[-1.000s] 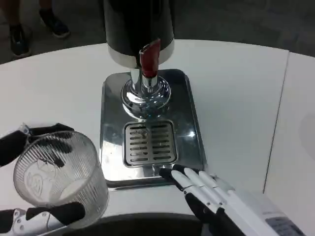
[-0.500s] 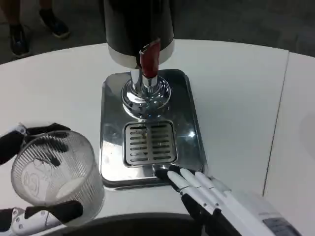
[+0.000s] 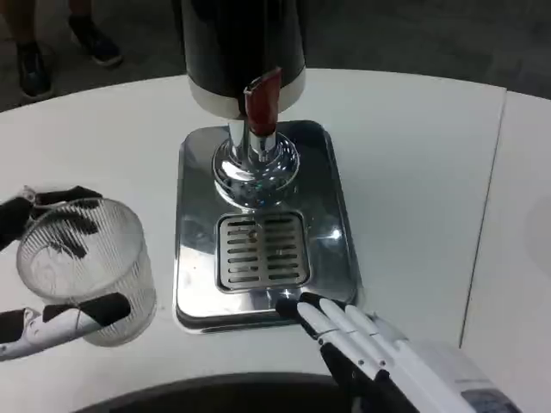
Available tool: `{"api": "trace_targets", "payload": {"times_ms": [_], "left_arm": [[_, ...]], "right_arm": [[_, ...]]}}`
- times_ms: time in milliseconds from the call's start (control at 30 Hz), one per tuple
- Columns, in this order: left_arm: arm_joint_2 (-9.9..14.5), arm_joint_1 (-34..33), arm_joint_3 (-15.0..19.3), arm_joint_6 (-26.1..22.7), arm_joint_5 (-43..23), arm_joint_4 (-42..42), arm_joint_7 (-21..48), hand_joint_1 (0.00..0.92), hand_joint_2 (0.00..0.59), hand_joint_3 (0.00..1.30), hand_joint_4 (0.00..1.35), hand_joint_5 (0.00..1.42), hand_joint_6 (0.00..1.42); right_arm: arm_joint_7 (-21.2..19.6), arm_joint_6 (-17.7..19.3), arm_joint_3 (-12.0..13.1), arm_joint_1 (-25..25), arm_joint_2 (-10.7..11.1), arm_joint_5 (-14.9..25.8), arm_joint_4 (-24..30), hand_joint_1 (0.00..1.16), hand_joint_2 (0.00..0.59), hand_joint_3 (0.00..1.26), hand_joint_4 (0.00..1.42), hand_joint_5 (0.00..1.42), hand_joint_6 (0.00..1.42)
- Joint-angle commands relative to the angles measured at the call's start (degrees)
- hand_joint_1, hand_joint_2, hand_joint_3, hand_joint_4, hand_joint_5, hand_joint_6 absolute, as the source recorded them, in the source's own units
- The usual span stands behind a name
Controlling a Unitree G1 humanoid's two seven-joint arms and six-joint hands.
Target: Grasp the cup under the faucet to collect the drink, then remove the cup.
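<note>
1. Your left robot hand [image 3: 43, 258] clamps the cup [image 3: 84, 268], fingers on its far and near sides.
2. The cup is held above the white bench [image 3: 413, 172], left of the tray [image 3: 331, 215], away from the faucet [image 3: 258, 138].
3. Your right robot hand [image 3: 357, 340] holds nothing, fingers straight and together, tips well above the tray's near edge.

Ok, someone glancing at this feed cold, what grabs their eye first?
Probably the ribbed clear cup at the left, held by the left hand off the tray. Next, the dispenser's red tap lever above the shiny drip tray, with the right hand above the tray's near edge.
</note>
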State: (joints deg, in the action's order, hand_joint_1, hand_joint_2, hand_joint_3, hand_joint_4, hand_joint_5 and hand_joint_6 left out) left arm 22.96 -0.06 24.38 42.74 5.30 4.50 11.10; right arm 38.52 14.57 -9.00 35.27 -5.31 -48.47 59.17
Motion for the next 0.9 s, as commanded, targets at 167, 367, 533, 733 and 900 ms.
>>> {"api": "trace_targets", "payload": {"times_ms": [167, 367, 533, 733, 900], "left_arm": [[3.2, -14.4, -4.3, 2.7, 7.4, 16.9, -8.1, 0.714, 0.018, 0.71, 0.79, 0.89, 0.65], [2.9, -21.9, -9.8, 2.5, 12.4, 24.6, -13.8, 0.714, 0.018, 0.71, 0.79, 0.89, 0.65], [3.4, -26.6, -14.2, 2.7, 16.0, 30.4, -17.7, 0.714, 0.018, 0.71, 0.79, 0.89, 0.65], [3.8, -29.5, -17.9, 3.1, 18.6, 35.5, -21.4, 0.706, 0.028, 0.71, 0.79, 0.89, 0.66], [4.2, -31.3, -20.6, 3.3, 20.4, 39.2, -24.3, 0.704, 0.028, 0.71, 0.79, 0.89, 0.66]], "right_arm": [[-1.4, 0.9, 0.4, 1.5, -1.9, 0.2, 0.8, 0.42, 0.455, 0.04, 0.00, 0.00, 0.00], [-2.0, 2.4, 1.6, 2.7, -2.2, 1.2, 0.8, 0.42, 0.455, 0.04, 0.00, 0.00, 0.00], [-2.8, 4.5, 3.1, 4.7, -2.6, 2.8, 0.8, 0.42, 0.455, 0.05, 0.00, 0.00, 0.00], [-3.5, 6.3, 4.3, 6.8, -2.8, 4.3, 0.8, 0.42, 0.455, 0.05, 0.00, 0.00, 0.00], [-3.8, 7.2, 5.3, 7.5, -2.8, 5.3, 0.8, 0.42, 0.455, 0.05, 0.00, 0.00, 0.00]]}}
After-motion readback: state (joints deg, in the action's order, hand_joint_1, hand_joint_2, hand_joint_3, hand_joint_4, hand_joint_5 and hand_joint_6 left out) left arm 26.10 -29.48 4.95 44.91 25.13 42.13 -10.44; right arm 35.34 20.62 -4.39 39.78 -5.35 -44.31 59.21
